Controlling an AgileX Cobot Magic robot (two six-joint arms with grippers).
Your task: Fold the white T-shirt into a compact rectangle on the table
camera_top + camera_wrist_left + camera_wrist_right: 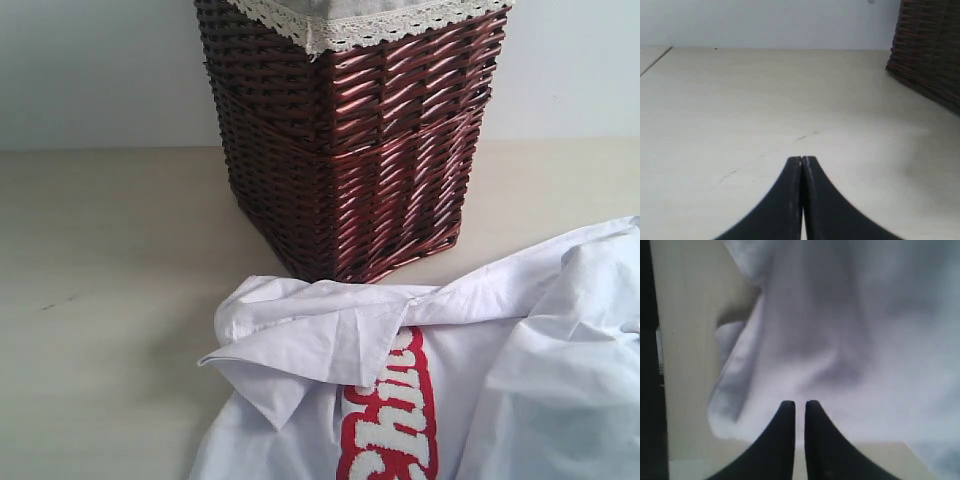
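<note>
The white T-shirt (560,350) lies crumpled on the table (110,300) at the lower right of the exterior view. Its fuzzy white lettering on a red band (395,420) faces up, and a folded sleeve or hem sticks out to the left. Neither gripper shows in that view. My left gripper (802,159) is shut and empty, its tips pressed together well above the bare table (765,100). My right gripper (799,403) hovers over the T-shirt (840,330) near its edge. Its jaws are almost together with a thin gap, and no cloth is pinched between them.
A dark wicker basket (350,150) with a lace-edged liner (350,25) stands just behind the shirt, touching or nearly touching its top edge. The basket (930,50) also shows at the side of the left wrist view. A dark table edge (647,365) runs beside the shirt.
</note>
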